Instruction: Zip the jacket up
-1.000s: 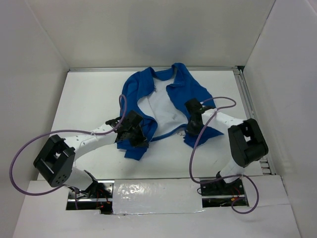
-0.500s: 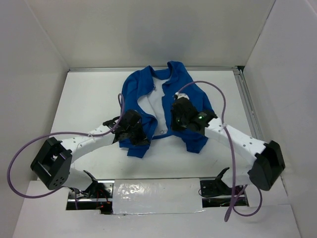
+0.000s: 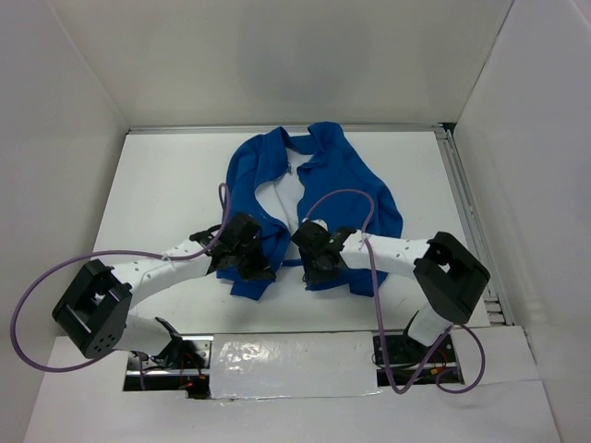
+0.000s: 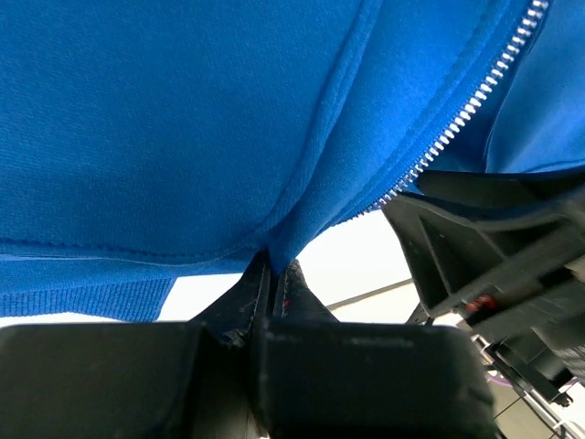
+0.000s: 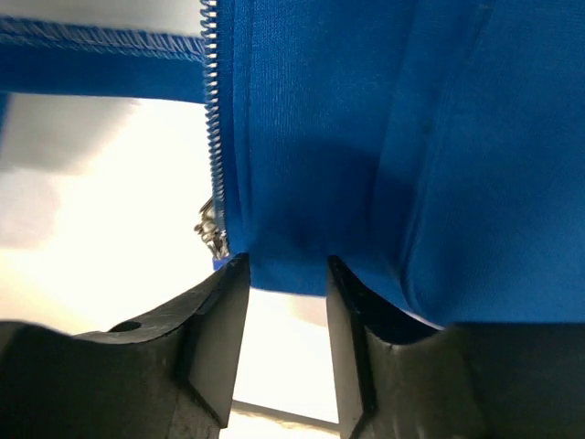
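Observation:
The royal-blue jacket (image 3: 346, 180) lies on the white table, its front partly open over the white lining (image 3: 288, 198). My left gripper (image 3: 254, 261) is shut on the lower hem of the jacket's left panel (image 4: 164, 137); a fold of cloth is pinched between its fingers (image 4: 272, 274). My right gripper (image 3: 309, 263) stands open at the bottom edge of the right panel (image 5: 366, 137), fingers astride the hem. The silver zipper teeth (image 5: 215, 119) run down to the slider (image 5: 212, 229) just beside the left finger. The other zipper row (image 4: 457, 128) shows in the left wrist view.
White walls enclose the table on three sides. A metal rail (image 3: 466, 212) runs along the right edge. Purple cables (image 3: 332, 198) loop over both arms, the right one over the jacket. The right gripper's black body (image 4: 494, 247) sits close beside my left gripper.
The right arm swung left and toward the near edge, from the middle of the right panel to its bottom hem next to the left gripper. The jacket's front has drawn closer together. The left gripper held.

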Robot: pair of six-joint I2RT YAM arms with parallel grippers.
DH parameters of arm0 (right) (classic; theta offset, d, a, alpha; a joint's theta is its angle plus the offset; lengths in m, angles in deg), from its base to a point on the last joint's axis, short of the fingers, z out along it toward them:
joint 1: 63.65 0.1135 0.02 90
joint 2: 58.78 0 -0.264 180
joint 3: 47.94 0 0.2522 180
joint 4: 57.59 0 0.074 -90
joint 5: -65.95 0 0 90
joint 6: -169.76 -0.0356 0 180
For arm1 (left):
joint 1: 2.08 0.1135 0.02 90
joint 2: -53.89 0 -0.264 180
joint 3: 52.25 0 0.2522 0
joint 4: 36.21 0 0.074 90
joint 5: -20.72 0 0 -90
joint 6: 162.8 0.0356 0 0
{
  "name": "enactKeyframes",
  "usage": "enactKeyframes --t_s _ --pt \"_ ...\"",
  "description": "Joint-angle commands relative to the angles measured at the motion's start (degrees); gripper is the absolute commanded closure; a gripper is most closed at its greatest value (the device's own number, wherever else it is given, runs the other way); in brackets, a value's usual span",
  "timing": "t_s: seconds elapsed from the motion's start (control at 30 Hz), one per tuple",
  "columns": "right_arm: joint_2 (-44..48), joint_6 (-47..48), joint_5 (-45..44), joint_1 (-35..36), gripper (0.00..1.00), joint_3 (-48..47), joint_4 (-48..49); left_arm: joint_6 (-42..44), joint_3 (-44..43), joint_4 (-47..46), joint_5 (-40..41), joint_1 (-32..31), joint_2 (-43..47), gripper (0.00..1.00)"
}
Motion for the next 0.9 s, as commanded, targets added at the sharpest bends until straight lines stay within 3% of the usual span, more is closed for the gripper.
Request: enactKeyframes --t_s 0.0,0.17,0.87 --pt "4.7 -3.0 -2.2 0.7 0.53 -0.1 0.9 -0.9 -0.5 -0.5 -0.1 -0.9 1.4 1.0" --pt "7.2 -5.9 -4.6 0.8 0.43 0.6 -0.1 -0.9 -0.8 -0.8 -0.3 -1.3 0.8 1.0" --pt "-7.3 -11.6 -2.4 1.4 0.44 2.7 5.2 -0.6 -0.5 0.0 1.2 -1.8 2.7 1.0"
